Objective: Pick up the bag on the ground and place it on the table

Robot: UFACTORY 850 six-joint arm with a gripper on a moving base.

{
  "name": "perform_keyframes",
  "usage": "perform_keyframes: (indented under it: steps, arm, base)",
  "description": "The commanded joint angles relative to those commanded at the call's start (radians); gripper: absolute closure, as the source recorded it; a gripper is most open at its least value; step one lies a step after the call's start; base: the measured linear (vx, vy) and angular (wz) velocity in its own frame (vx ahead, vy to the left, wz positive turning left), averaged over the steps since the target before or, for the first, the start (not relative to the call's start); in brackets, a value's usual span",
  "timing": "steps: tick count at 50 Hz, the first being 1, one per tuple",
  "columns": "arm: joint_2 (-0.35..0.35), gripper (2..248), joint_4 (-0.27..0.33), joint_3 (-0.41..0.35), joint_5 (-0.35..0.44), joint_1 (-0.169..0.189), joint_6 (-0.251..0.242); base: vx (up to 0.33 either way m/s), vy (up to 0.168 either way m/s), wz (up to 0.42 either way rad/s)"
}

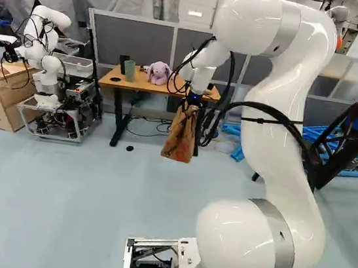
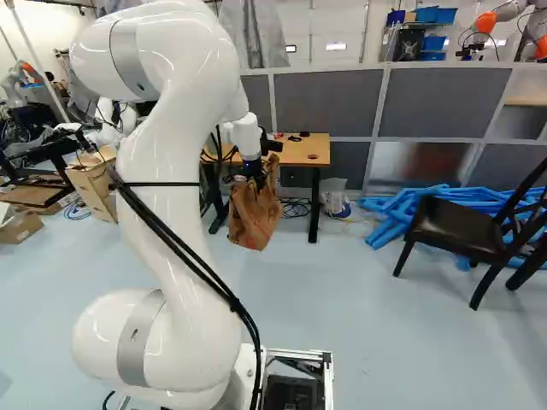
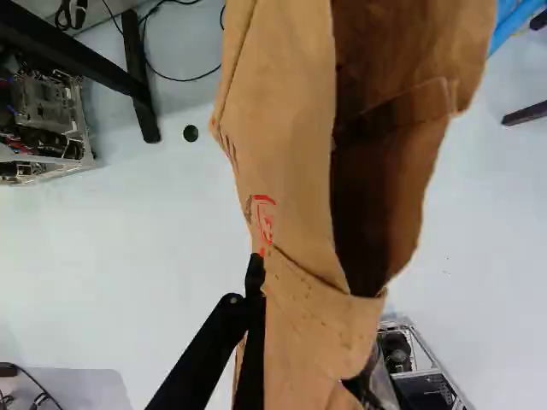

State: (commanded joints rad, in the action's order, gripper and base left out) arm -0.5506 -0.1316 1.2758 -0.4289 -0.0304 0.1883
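My gripper [image 2: 254, 173] is in front of the table [image 2: 301, 152], with the brown paper bag [image 2: 253, 213] hanging below it. In the left base view the bag [image 1: 180, 137] hangs in front of the table [image 1: 110, 81], its top near table height and its body lower than the tabletop. In the wrist view the gripper [image 3: 312, 329] is shut on the creased paper of the bag [image 3: 291, 154]; the bag hides much of one finger. The dark mouth of the bag gapes ahead of the fingers.
A purple plush toy [image 1: 159, 72] and a green cup [image 1: 129, 70] stand on the table. Grey partitions [image 2: 329, 101] rise behind it. Another robot [image 1: 45, 50] stands left of the table. A black chair [image 2: 457, 226] and blue pipes [image 2: 389, 224] are at the right.
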Motion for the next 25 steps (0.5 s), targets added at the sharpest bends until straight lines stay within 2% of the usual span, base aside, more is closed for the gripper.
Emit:
perform_keyframes:
  steps: [25]
  arm:
    - [0.027, 229, 0.000, 0.041, -0.005, 0.001, 0.000]
  base:
    - [0.000, 0.000, 0.000]
